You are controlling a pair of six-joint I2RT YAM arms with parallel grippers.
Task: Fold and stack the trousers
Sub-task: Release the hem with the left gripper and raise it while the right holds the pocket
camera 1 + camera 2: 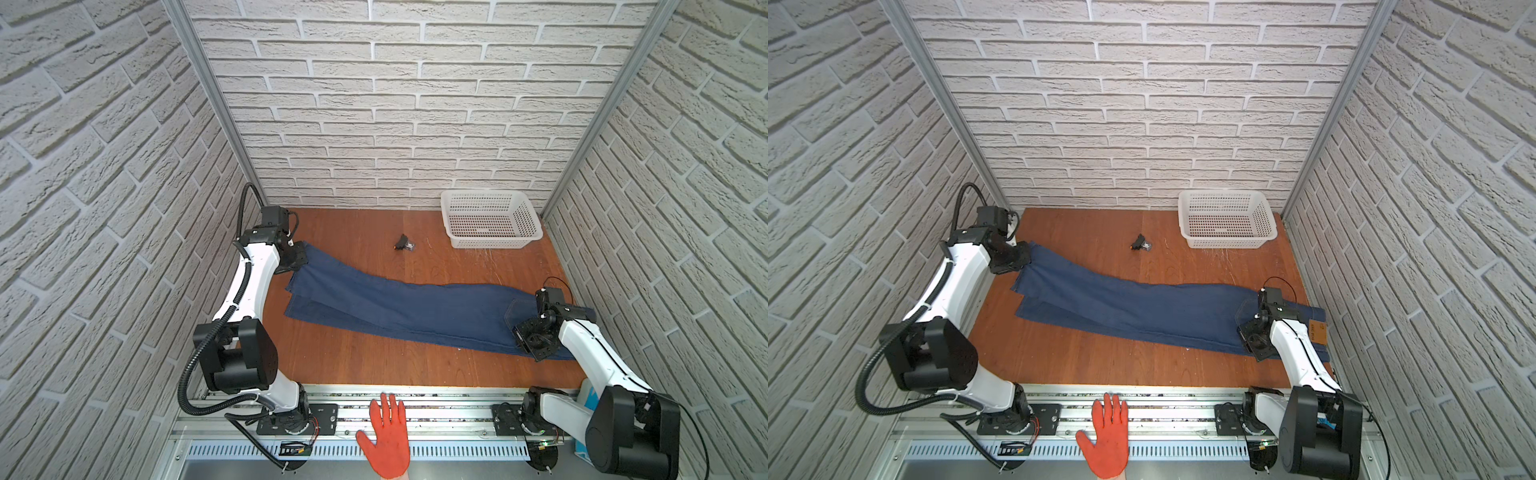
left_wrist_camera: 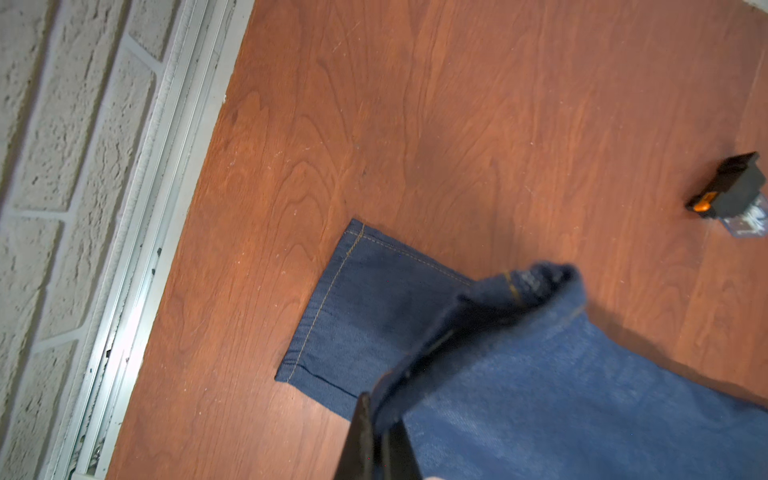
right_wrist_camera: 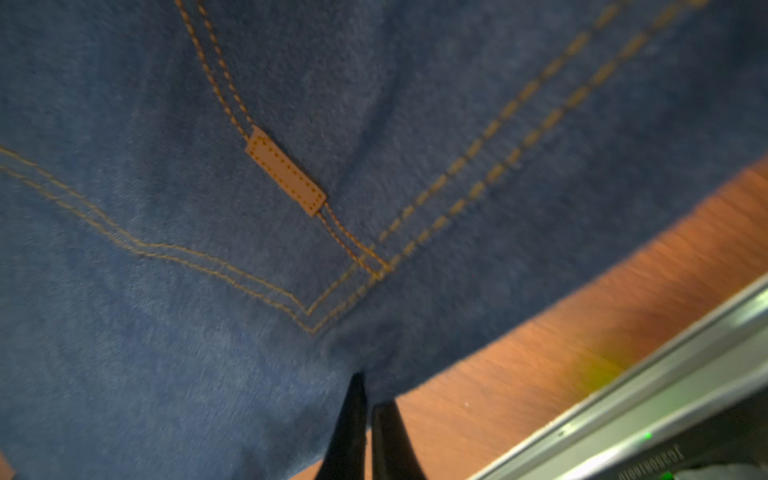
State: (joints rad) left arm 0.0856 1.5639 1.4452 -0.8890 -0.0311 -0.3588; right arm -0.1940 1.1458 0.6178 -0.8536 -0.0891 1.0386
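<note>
So, we've got the trousers [image 1: 399, 309] stretched across the counter [image 1: 353, 361], left edge to right; left fingers [image 2: 360, 440] pinch a leg hem, right fingers [image 3: 350, 428] pinch the waist end.

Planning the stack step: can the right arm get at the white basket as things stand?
Likely yes: bare table lies between the right pincer and the basket, but the pincer is shut on the jeans.

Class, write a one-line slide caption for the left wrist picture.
Left gripper, shut on the trousers near a leg hem, holds a fold above the table; a small black part lies apart.
</note>
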